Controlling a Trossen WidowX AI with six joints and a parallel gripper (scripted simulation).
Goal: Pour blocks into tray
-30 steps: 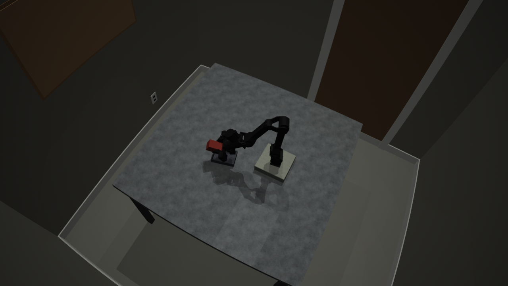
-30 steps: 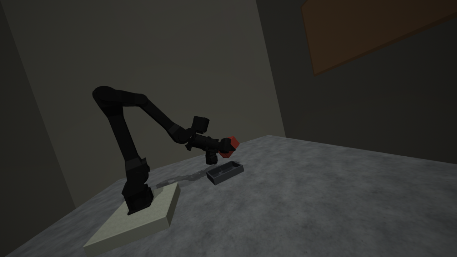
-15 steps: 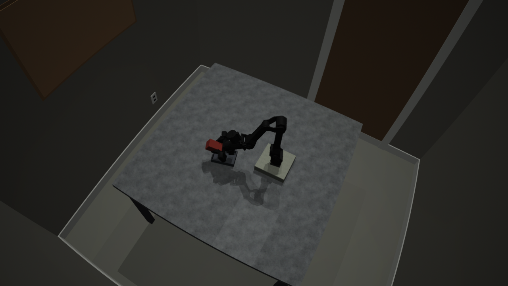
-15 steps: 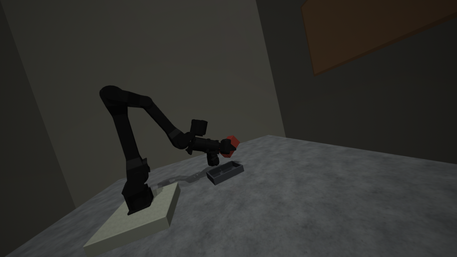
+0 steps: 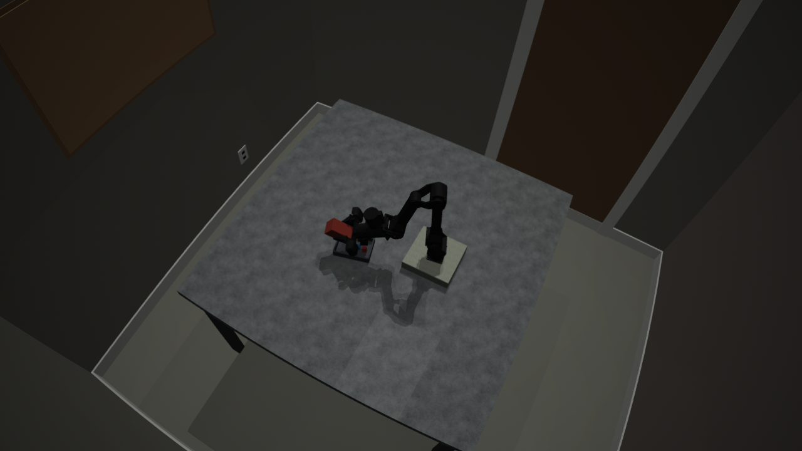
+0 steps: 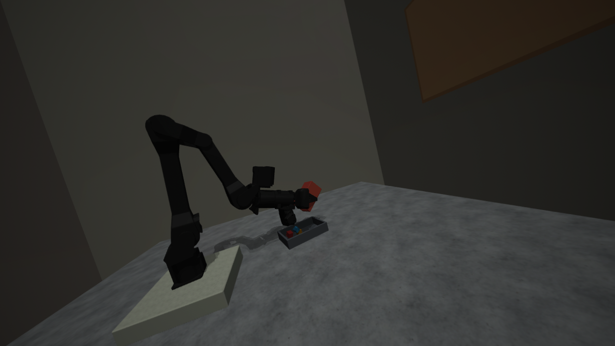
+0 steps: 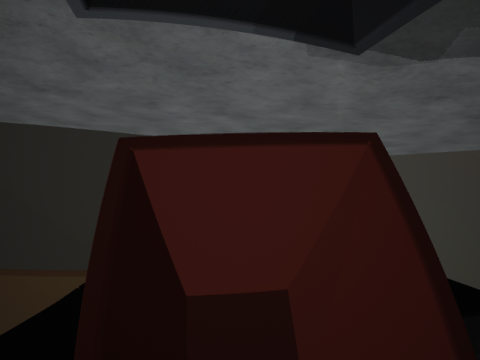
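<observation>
The red cup [image 5: 338, 227] [image 6: 311, 191] [image 7: 240, 210] is tilted far over above the dark tray [image 5: 351, 257] [image 6: 308, 237] [image 7: 215, 24], its mouth facing the wrist camera. No block shows in the visible part of its inside; its lower part is cut off in the wrist view. My gripper [image 5: 346, 230] [image 6: 307, 201] is shut on the cup and holds it up off the table. A red block [image 5: 363, 248] [image 6: 289, 233], a blue block [image 5: 359, 246] [image 6: 296, 229] and an orange block [image 6: 300, 231] lie in the tray, near its end closer to the arm base.
The arm stands on a pale base slab [image 5: 415, 257] [image 6: 172, 316]. The grey table [image 5: 314, 314] [image 6: 408, 275] carries the slab and the tray. The arm's shadow falls on the table beside the tray.
</observation>
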